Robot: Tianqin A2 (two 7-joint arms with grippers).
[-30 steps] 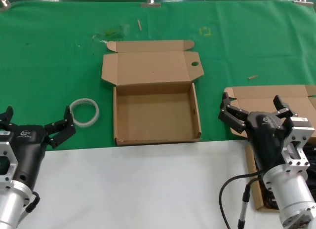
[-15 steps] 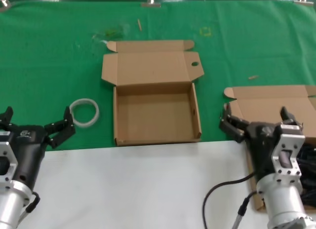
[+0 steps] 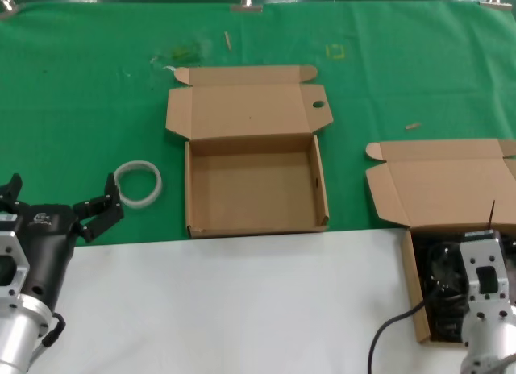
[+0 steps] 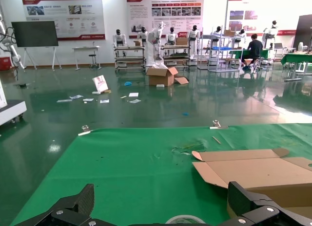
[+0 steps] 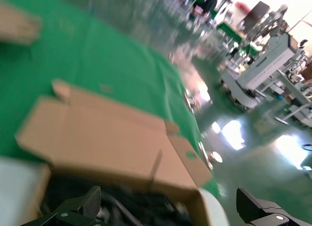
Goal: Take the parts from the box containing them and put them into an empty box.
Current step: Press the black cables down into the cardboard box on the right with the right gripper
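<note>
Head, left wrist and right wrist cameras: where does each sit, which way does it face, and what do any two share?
Head: above, looking down at the empty box, white ring, left gripper; right arm low over the box containing them.
Left wrist: faces across the green cloth to a hall; both fingertips spread.
Right wrist: faces the parts; fingertips spread.
Shared: head and left wrist show the empty box.

You get bright, even overhead light and soft shadows; right wrist view smeared with blur — floor glare.
</note>
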